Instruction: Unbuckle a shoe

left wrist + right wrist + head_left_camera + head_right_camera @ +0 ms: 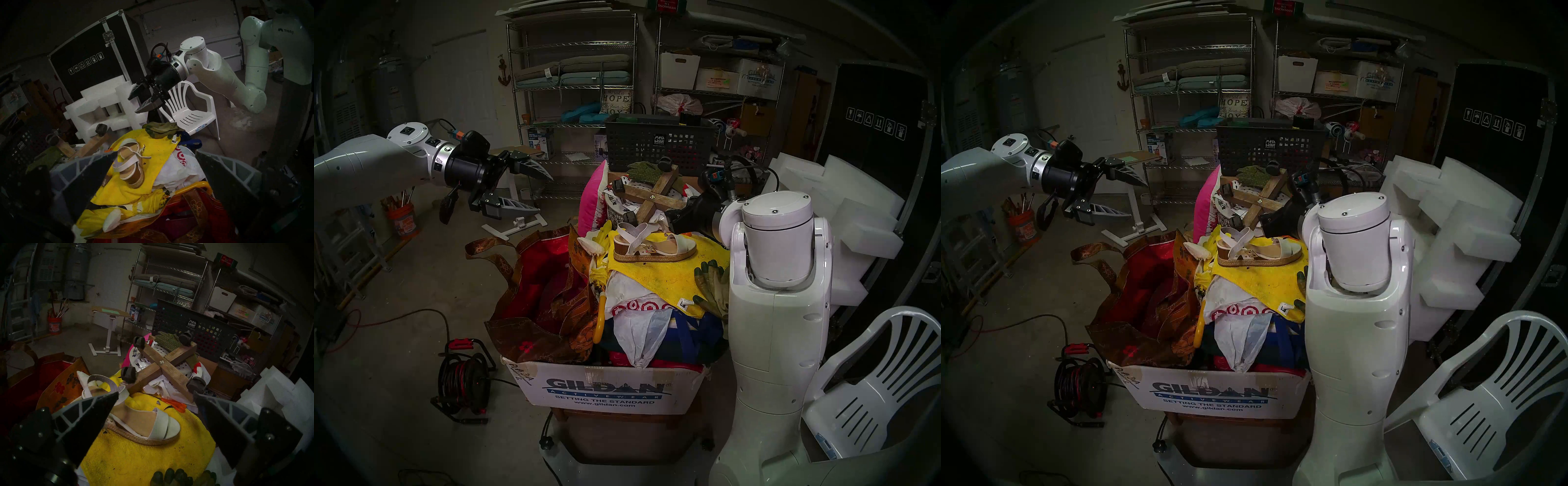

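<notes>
The shoe (653, 249) is a cream-white strappy sandal with a jute sole. It lies on a yellow towel (670, 275) atop a heap in a box. It also shows in the head stereo right view (1256, 253), the left wrist view (130, 166) and the right wrist view (144, 426). Its small metal buckle (143, 147) sits on the ankle strap. My left gripper (544, 194) is open and empty, well to the left of the heap above the floor. My right gripper (132, 105) is open and empty, held above and behind the shoe's toe end (156, 394).
Green-fingered gloves (711, 288) lie on the towel's right edge. A wooden cross with casters (653, 197) and a black mesh basket (656, 142) stand behind the shoe. A red bag (544, 295), a Gildan box (605, 390), a white chair (873, 390) and a cable reel (463, 376) surround it.
</notes>
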